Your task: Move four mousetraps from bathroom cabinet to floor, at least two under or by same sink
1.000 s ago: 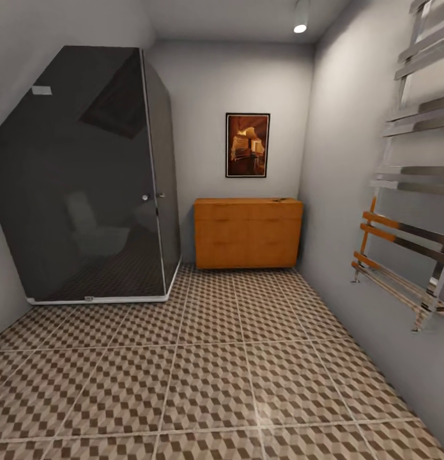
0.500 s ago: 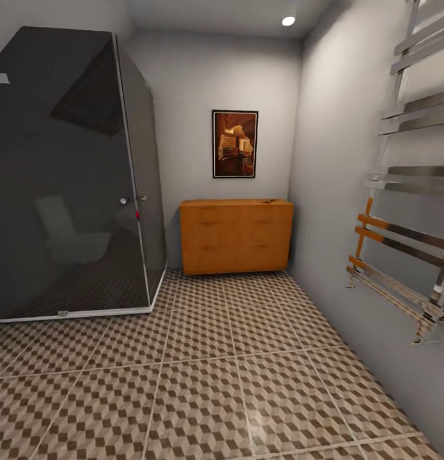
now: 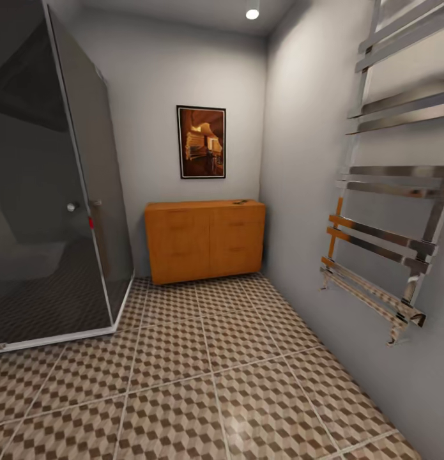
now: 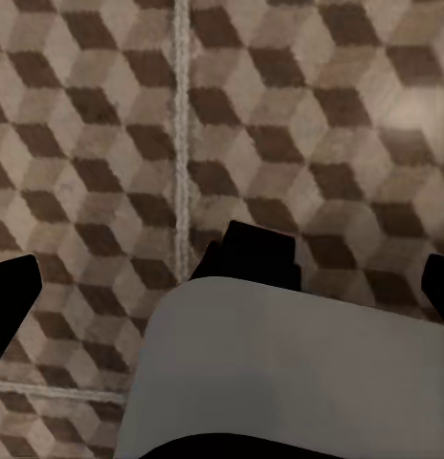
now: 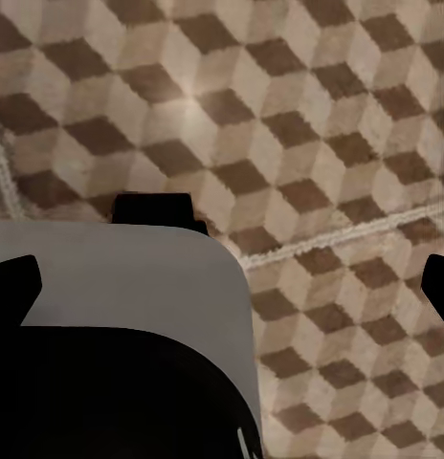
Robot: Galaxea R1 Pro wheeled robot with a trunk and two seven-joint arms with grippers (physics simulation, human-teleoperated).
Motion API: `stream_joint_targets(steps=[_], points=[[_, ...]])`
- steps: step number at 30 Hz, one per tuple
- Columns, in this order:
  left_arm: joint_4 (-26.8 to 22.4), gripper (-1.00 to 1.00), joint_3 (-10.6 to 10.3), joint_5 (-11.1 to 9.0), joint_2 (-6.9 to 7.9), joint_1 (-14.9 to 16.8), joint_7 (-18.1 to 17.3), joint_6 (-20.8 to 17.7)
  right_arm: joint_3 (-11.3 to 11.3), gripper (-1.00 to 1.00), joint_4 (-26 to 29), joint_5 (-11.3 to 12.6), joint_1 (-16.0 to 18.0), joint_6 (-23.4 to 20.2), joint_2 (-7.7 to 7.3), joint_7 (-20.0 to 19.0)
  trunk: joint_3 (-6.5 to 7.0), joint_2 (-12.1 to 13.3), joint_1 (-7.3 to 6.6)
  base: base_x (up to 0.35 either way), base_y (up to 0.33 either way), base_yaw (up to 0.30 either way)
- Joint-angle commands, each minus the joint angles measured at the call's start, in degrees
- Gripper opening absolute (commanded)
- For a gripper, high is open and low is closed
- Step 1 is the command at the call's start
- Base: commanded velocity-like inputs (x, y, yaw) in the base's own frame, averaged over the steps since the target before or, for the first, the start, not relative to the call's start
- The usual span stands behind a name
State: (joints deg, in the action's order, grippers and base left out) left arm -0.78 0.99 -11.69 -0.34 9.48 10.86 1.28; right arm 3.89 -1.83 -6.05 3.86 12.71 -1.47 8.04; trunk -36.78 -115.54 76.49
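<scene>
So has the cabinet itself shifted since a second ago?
No. The cabinet sits further left in the head view, but the picture above it and the wall corner moved with it, so the camera moved, not the cabinet.

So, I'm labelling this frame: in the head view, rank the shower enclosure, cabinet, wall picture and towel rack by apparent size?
1. Shower enclosure
2. Towel rack, though nearness inflates it
3. Cabinet
4. Framed picture

Grey walls (image 3: 151, 115) enclose the room; a framed picture (image 3: 202, 142) hangs on the far wall, a dark glass shower enclosure (image 3: 49, 204) left of it, a chrome towel rail (image 3: 388, 191) right, a ceiling spotlight (image 3: 252, 14) above
</scene>
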Motion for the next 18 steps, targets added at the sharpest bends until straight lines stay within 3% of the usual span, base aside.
stream_joint_targets(steps=[1, 7, 18], points=[[-0.01, 1.0, 0.07, -0.35, -0.01, 0.01, 0.13, 0.13, 0.42, 1.0, -0.19, -0.61, 0.09, 0.3, 0.01, 0.21, -0.06, -0.03, 0.03, 0.322, 0.0, -0.294], [-0.08, 1.0, 0.07, -0.35, -0.01, 0.01, 0.13, 0.13, 0.42, 1.0, -0.19, -0.62, 0.09, 0.28, 0.08, 0.18, -0.06, -0.03, 0.03, 0.322, 0.0, -0.221], [-0.1, 1.0, 0.08, -0.36, -0.01, 0.01, 0.13, 0.14, 0.42, 1.0, -0.19, -0.63, 0.09, 0.22, 0.15, 0.21, -0.06, -0.03, 0.03, 0.322, 0.0, -0.044]])
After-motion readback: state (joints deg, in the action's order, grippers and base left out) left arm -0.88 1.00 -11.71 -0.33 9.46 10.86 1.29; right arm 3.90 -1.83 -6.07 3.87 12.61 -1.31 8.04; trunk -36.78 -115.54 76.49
